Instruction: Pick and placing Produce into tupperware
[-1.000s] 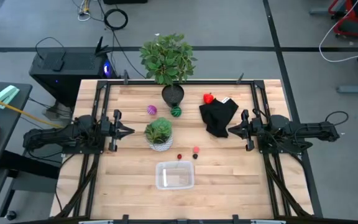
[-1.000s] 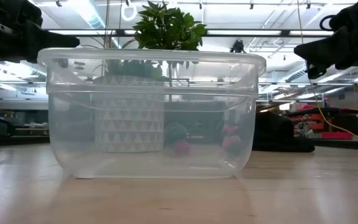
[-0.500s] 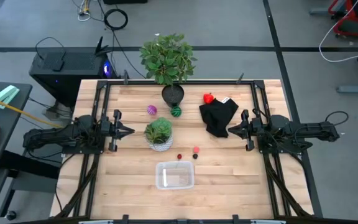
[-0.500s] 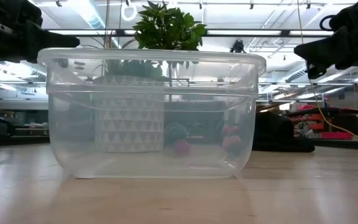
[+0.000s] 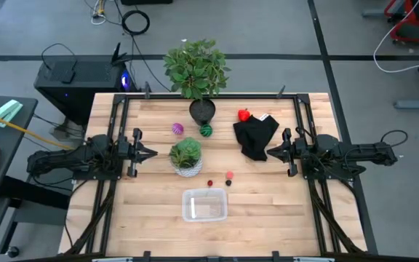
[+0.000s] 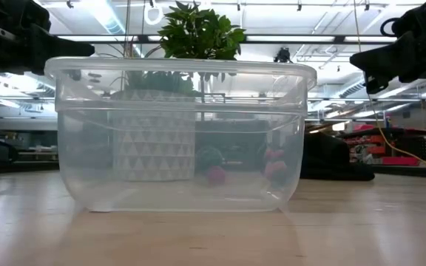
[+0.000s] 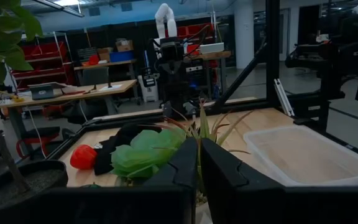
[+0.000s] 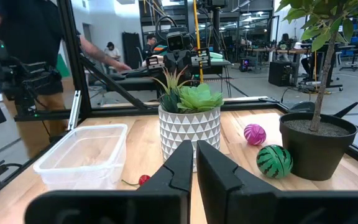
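The clear tupperware stands near the table's near edge, filling the low view. The produce lies on the wood: a purple piece, a green striped ball, a red piece, a tiny dark-red one and a pink-red one. My left gripper hovers shut and empty left of the small potted plant. My right gripper hovers shut and empty at the right, beside a black cloth.
A tall plant in a black pot stands at the far middle. The black cloth lies right of centre, next to the red piece. Metal frame rails run along both sides. A person stands off the table's near side.
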### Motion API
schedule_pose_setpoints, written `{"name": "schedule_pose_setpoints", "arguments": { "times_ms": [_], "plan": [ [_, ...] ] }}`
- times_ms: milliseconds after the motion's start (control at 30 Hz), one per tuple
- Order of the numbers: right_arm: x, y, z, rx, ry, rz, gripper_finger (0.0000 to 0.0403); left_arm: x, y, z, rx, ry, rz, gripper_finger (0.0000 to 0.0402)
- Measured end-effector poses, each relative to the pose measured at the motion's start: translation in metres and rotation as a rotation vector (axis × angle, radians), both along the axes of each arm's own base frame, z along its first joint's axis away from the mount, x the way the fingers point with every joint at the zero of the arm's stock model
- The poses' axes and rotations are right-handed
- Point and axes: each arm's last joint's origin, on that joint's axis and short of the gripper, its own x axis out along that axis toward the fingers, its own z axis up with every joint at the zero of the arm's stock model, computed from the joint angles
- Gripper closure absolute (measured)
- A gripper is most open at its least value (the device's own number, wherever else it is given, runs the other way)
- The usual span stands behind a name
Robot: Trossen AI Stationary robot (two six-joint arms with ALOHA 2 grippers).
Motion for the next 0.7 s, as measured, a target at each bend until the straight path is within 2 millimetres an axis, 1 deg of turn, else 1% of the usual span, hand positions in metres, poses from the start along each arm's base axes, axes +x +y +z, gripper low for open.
{"name": "schedule_pose_setpoints", "arguments": {
  "times_ms": [267,567,700],
  "plan": [
    [0.0,0.0,0.0,0.0,0.0,0.0,0.0373,0.0,0.0,0.0,0.0,0.0,0.0,0.0366],
    [0.0,0.0,0.0,0.0,0.0,0.0,0.0373,0.0,0.0,0.0,0.0,0.0,0.0,0.0376],
    [0.0,0.0,0.0,0.0,0.0,0.0,0.0373,0.0,0.0,0.0,0.0,0.0,-0.001,0.0374]
  ]
}}
